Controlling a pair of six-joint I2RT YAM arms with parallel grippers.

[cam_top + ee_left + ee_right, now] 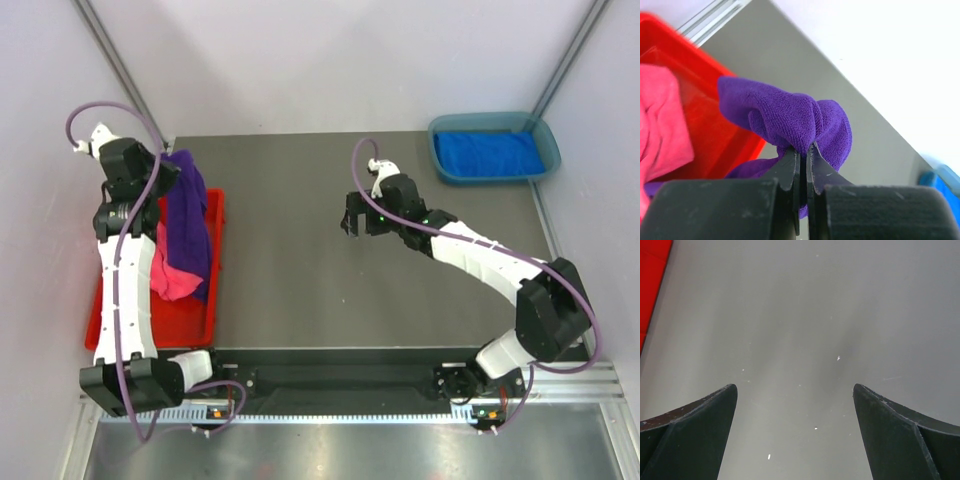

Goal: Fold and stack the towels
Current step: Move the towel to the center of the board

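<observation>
Here the purple towel (188, 215) hangs lengthwise from the left end effector (803, 150), whose jaws are pressed together on a bunched fold of its plush terry. Its long axis runs far to near, trailing down across the far rim of the red bin (185, 322). A crumpled pink towel (172, 280) lies inside that bin, touching the purple one. The right end effector (352, 222) hovers spread wide over the middle of the smooth grey tabletop (300, 290), with open surface all around it. At the far right, a royal blue towel (490, 155) lies flat in a shallow teal tray (495, 180).
</observation>
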